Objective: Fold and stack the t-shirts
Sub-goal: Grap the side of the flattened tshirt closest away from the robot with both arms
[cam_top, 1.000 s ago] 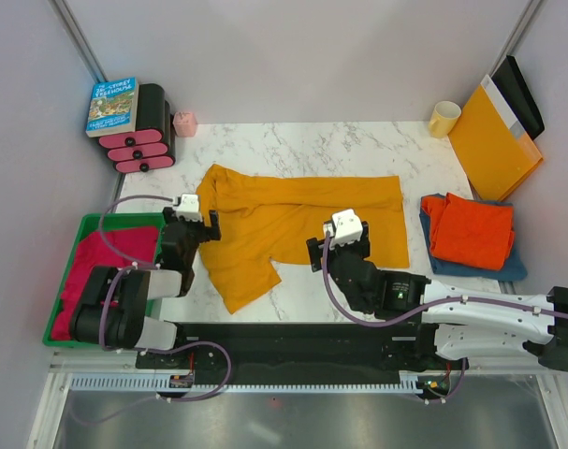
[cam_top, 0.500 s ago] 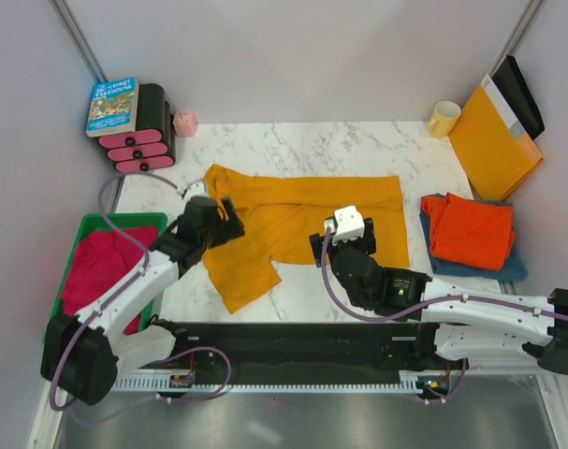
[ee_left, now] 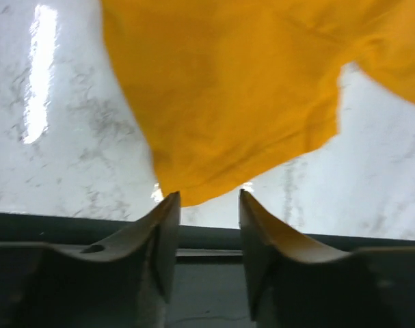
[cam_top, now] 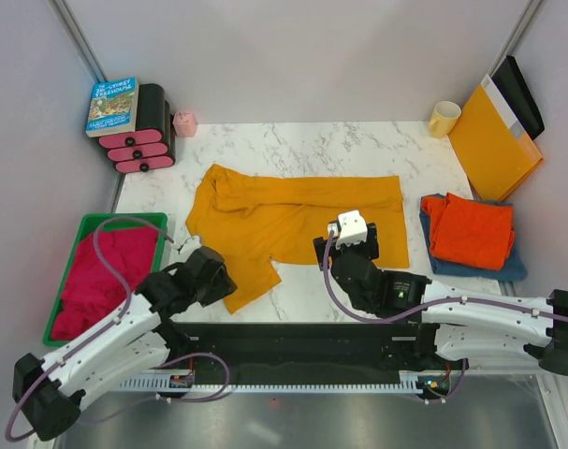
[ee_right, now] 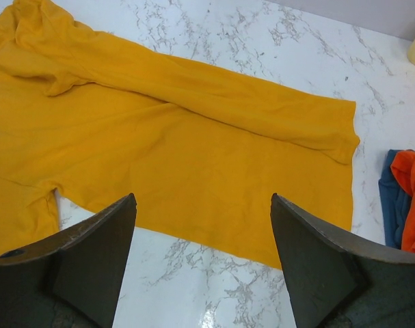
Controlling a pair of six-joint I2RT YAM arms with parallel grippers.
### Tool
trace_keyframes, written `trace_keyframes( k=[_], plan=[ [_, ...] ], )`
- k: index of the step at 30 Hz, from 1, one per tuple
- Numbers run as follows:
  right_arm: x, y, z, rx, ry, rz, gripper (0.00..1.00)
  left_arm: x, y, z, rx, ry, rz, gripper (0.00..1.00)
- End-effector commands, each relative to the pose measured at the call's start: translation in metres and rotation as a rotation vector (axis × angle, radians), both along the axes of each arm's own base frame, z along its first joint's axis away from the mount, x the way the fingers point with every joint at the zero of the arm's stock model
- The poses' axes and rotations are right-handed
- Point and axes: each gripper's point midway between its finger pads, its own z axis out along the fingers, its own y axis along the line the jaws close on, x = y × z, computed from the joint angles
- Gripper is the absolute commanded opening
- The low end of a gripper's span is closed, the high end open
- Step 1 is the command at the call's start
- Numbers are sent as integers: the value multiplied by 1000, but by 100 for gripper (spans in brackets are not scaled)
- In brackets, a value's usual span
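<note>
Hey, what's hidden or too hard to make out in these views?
The left claw: top view, hidden under its own wrist; left wrist view doesn't show whether it touches the yellow shirt.
The blue shirt: mostly covered by the orange-red shirt in top view, cut off by the right wrist view's edge.
The book's title: too small, top view.

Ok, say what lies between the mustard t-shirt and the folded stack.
Only a narrow strip of bare marble table: the mustard t-shirt stops short of the blue t-shirt under the orange t-shirt. Top view shows it, right wrist view too.
</note>
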Motion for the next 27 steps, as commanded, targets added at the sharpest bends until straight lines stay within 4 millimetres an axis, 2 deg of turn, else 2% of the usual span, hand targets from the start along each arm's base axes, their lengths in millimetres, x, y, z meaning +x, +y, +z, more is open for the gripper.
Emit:
trace_keyframes(
  k=[1,2,4,5,8,10,11,14,15,16,17,18,19,21,23,27],
  plan=[
    [-1,-5,-5,21,15,-26,87,-12,18,-21,107,124,115,43],
    [-1,-7,-6,22,17,-33,87,-11,18,-23,134,140,119,51],
    [-3,-10,-9,17,20,-36,87,-5,19,-12,158,115,138,57],
    [-3,-11,-9,19,20,-37,87,-3,19,-10,169,108,141,64],
    [-3,-15,-12,19,20,-49,87,-3,14,-8,143,121,155,64],
    [-4,-16,-12,20,20,-50,87,-5,11,-8,114,135,174,97],
    [-4,-17,-13,22,20,-52,87,-6,10,-5,95,129,175,100],
    [-4,-18,-17,13,24,-54,88,-3,9,-6,95,108,165,100],
    [-4,-18,-18,6,24,-56,88,-3,10,-7,110,112,159,95],
    [-4,-18,-20,-1,26,-56,88,-3,9,-9,118,123,150,86],
    [-4,-17,-21,-8,27,-56,88,-5,10,-15,150,153,146,70],
    [-3,-17,-22,-12,29,-54,88,-6,9,-20,161,178,147,42],
    [-3,-16,-23,-18,29,-53,88,-8,3,-22,153,204,134,35],
    [-3,-14,-23,-24,29,-51,88,-12,1,-35,190,265,124,33],
    [-2,-13,-23,-25,29,-50,88,-12,-3,-39,206,287,107,35],
    [-2,-13,-23,-25,27,-46,88,-8,-9,-37,195,264,95,41]
  ],
)
